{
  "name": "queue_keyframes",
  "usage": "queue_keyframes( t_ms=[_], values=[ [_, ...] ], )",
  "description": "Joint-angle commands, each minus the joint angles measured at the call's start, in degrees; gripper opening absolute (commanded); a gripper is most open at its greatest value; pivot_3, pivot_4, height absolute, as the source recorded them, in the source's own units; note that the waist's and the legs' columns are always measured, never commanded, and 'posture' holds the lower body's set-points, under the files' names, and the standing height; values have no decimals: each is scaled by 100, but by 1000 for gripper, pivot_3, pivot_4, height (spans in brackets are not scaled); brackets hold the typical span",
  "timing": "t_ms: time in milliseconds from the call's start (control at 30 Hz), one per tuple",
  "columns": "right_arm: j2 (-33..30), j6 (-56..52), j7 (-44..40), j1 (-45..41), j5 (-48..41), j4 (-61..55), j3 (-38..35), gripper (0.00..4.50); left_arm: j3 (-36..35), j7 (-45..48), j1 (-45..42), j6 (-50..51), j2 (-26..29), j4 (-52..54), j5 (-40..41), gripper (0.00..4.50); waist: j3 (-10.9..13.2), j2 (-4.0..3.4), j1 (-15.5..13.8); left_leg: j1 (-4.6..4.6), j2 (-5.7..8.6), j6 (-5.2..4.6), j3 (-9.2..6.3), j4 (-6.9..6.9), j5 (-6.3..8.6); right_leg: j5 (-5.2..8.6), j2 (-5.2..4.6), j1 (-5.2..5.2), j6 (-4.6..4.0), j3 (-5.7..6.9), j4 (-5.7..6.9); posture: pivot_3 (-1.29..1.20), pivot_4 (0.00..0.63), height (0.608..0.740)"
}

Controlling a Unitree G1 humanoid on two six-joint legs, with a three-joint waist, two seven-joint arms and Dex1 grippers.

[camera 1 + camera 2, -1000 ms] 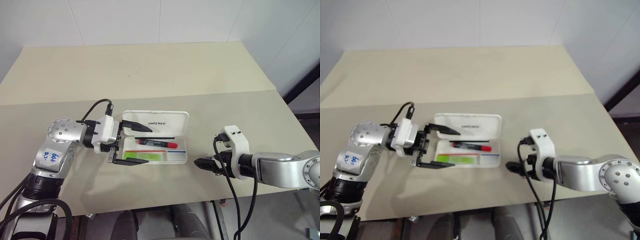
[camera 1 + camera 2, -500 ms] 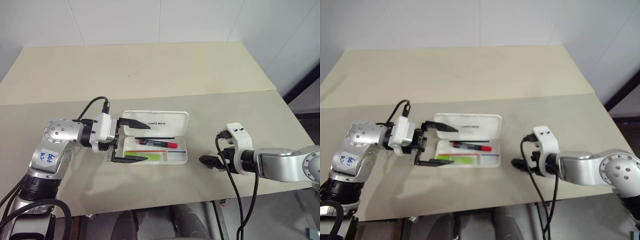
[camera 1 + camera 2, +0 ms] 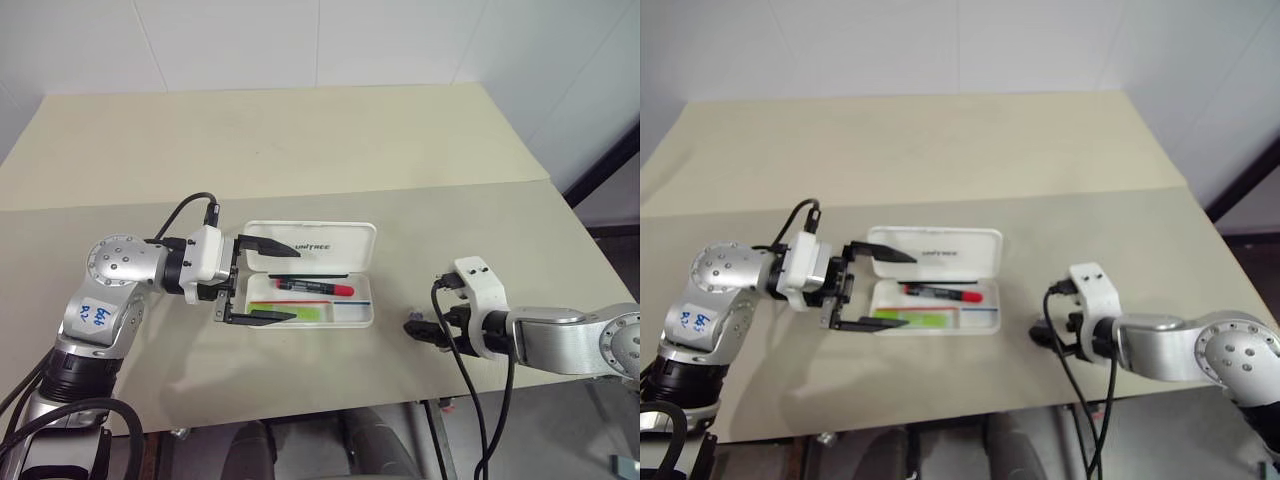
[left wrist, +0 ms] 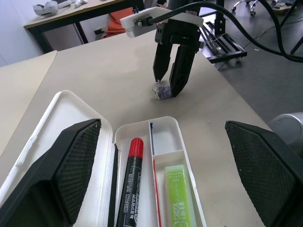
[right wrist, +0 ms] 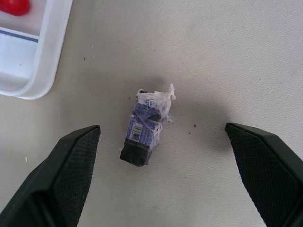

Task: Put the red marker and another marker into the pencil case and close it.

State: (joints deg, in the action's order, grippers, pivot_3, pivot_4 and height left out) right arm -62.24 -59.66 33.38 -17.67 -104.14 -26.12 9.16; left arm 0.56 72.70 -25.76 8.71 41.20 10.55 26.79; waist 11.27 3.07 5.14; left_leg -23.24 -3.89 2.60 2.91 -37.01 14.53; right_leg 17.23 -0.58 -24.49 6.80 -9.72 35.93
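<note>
White pencil case (image 3: 312, 285) lies open near the desk's (image 3: 300, 150) front edge, red marker (image 3: 316, 288) and green highlighter (image 3: 287, 313) inside. Left tool (image 3: 268, 283) spreads wide across its left end. Right tool (image 3: 414, 327), wide, straddles a small wrapped scrap (image 5: 146, 126) that the right wrist view shows clearly.

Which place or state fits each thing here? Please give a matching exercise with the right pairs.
Things:
1. red marker
2. green highlighter
3. pencil case
4. small dark eraser

Places or states:
A. lies on the bare table between the open right tool's fingers
B. lid open
C. in the case's front compartment
D. in the case's rear compartment, by the lid

Pairs: 1-D, 2-C, 3-B, 4-A
</note>
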Motion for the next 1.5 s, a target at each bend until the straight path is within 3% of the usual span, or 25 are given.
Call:
queue_keyframes(
  t_ms=[33, 133, 400, 600, 700, 833, 1067, 1267, 1400, 1500],
  values=[
    [247, 19, 31, 24, 161, -28, 111, 4500, -85, -1, -95, -66, 29, 108, 50, 4467, -6, 10, 21, 1, -1, -3, 2, 0, -2, -4, 0, 0, -3, 0, -1, 0, 150, 740],
    [500, -47, 80, -8, 356, -28, 219, 3878, -92, -3, -129, -89, 32, 90, 33, 4500, -16, 26, 75, 3, -2, -14, 4, 0, -9, -16, 0, 1, -7, 0, -3, 0, 150, 740],
    [719, -313, -15, -41, 690, -43, 269, 1281, -166, -28, -113, -93, 94, 120, 31, 4500, -25, 40, 148, 8, -13, -21, 5, 10, -14, -24, 7, 2, -18, 3, -7, 0, 150, 740],
    [643, -606, -682, -213, 1398, -18, 197, 1281, -194, -32, -104, -114, 119, 95, 9, 4500, -33, 52, 139, 4, -12, -21, 9, 11, -14, -25, 2, 2, -18, 1, -22, 0, 150, 740],
    [346, -646, -1740, -406, 2317, 31, 28, 1281, -225, -24, -99, -157, 154, 50, -22, 4500, -32, 51, 130, 4, -11, -21, 11, 10, -14, -28, 1, 2, -20, 0, -24, 0, 150, 740],
    [-151, -175, -3876, -756, 3657, 59, 57, 1281, -269, -14, -68, -210, 192, 8, -18, 4500, -23, 36, 111, 1, -5, -21, 16, 10, -14, -28, -6, 0, -19, -1, -30, 0, 150, 740],
    [-130, 935, -6663, -1419, 5471, 137, 557, 1281, -464, -49, 114, -201, 318, 28, 37, 4500, -11, 17, 120, -1, -4, -21, 21, 57, -13, -22, -2, -25, -12, 4, -30, 0, 150, 740],
    [391, 646, -7160, -1964, 6259, 587, 808, 1281, -703, -201, 347, -124, 458, 137, 39, 4500, -9, 15, 96, -6, -2, -18, 21, 83, -12, -38, 0, -59, 29, 10, -1, 0, 150, 740],
    [390, 457, -7333, -1821, 6481, 702, 619, 1281, -758, -316, 612, -65, 515, 383, 66, 4500, -9, 14, 63, -10, -2, -12, 23, 87, -9, -35, -2, -68, 35, 11, 2, 0, 150, 740],
    [252, 206, -7421, -1624, 6530, 617, 453, 1877, -757, -382, 739, -2, 500, 514, 95, 4500, -9, 14, 11, -12, -2, -9, 23, 87, -7, -32, -2, -69, 41, 13, 3, 0, 150, 740]
  ],
)
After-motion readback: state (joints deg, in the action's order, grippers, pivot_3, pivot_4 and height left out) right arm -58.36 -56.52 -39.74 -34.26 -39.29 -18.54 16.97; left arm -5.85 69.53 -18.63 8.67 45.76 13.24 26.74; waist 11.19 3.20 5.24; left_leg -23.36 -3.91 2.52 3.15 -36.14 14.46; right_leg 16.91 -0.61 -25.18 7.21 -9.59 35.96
